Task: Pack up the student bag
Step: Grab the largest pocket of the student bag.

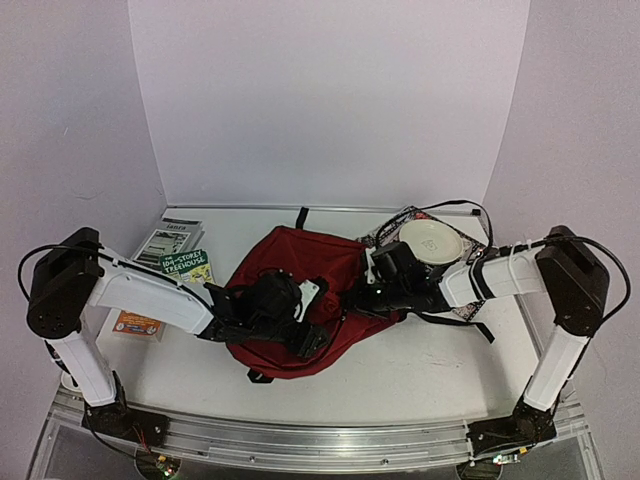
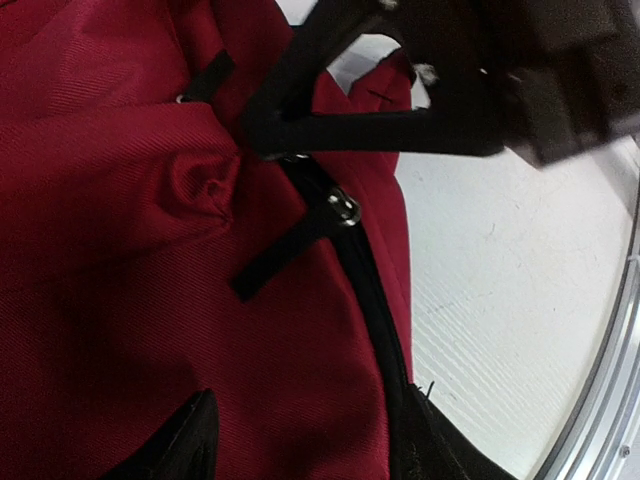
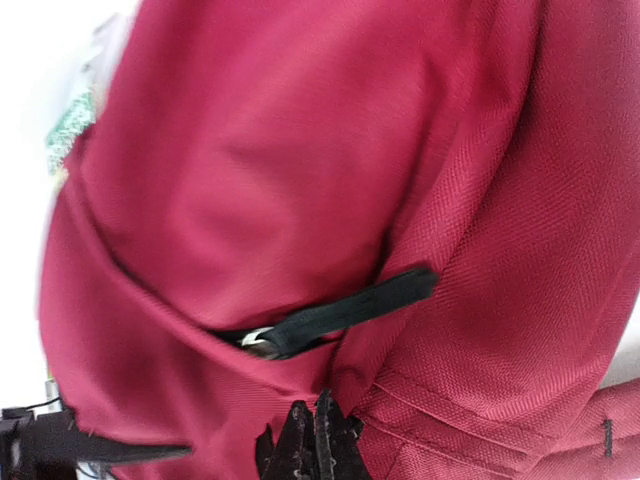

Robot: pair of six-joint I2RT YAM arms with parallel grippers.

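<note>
The student bag (image 1: pixel 300 265) is a dark red backpack lying flat mid-table, and both grippers are on it. My left gripper (image 1: pixel 310 325) (image 2: pixel 310 450) is open over the bag's near side. Its fingers (image 2: pixel 185 445) stand wide apart astride red fabric and a black zipper line (image 2: pixel 370 290). My right gripper (image 1: pixel 347 297) (image 3: pixel 318 440) is shut, its tips pinched into a fold of the bag's fabric just below a black zipper pull (image 3: pixel 340 315). In the left wrist view the right gripper's tips (image 2: pixel 262 130) press where the cloth puckers. The bag's inside is hidden.
A green paperback (image 1: pixel 185 264), a grey booklet (image 1: pixel 165 240) and a small orange item (image 1: pixel 137 323) lie to the bag's left. A white bowl (image 1: pixel 432 240) rests on a patterned item (image 1: pixel 388 226) at back right. A black strap (image 1: pixel 455 322) trails right.
</note>
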